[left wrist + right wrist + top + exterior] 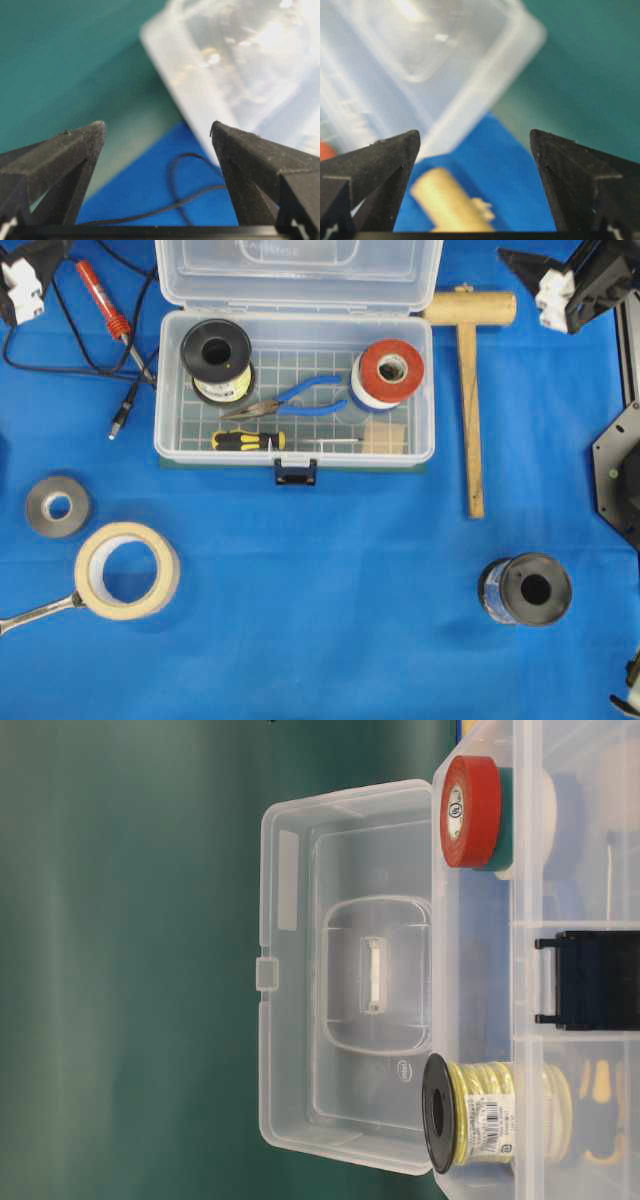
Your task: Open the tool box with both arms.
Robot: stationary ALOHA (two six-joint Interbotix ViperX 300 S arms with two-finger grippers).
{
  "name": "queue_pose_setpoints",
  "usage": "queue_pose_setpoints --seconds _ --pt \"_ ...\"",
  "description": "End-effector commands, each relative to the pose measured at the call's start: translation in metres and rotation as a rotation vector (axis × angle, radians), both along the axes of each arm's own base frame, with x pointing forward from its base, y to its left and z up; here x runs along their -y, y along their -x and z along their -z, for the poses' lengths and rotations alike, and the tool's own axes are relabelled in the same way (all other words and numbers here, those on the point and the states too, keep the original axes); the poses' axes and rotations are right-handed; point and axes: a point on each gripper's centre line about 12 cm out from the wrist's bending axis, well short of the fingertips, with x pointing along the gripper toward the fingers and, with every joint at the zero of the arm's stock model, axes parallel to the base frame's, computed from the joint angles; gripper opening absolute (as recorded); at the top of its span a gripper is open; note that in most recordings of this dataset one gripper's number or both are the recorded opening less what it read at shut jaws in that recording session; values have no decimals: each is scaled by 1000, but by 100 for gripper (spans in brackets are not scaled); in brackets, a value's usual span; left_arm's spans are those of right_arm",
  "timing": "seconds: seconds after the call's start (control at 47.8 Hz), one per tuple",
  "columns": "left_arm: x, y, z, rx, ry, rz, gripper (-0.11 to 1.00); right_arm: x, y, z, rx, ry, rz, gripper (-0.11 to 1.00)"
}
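A clear tool box [294,390] sits at the far middle of a blue table [320,590], lid swung fully back, while the left gripper [157,131] and right gripper [475,137] hover empty at its far corners, jaws spread.

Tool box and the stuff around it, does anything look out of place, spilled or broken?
Nothing stands out. The tool box sits square with its lid swung fully back, and the pliers, screwdriver and spools lie inside. The mallet, tape rolls and soldering iron lie loose on the blue cloth, undamaged. Both grippers hang clear, jaws open.
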Motion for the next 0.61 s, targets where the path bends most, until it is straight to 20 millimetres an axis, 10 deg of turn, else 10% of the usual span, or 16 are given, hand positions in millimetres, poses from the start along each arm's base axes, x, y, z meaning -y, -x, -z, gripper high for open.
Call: queue_pose_setpoints --seconds 0.0,0.585 --pt "12 -8 -7 15 -11 66 92 -15 -11 -6 22 4 -72 88" --pt "122 -34 -13 -23 23 605 92 -131 -52 -2 -2 -23 -578 88"
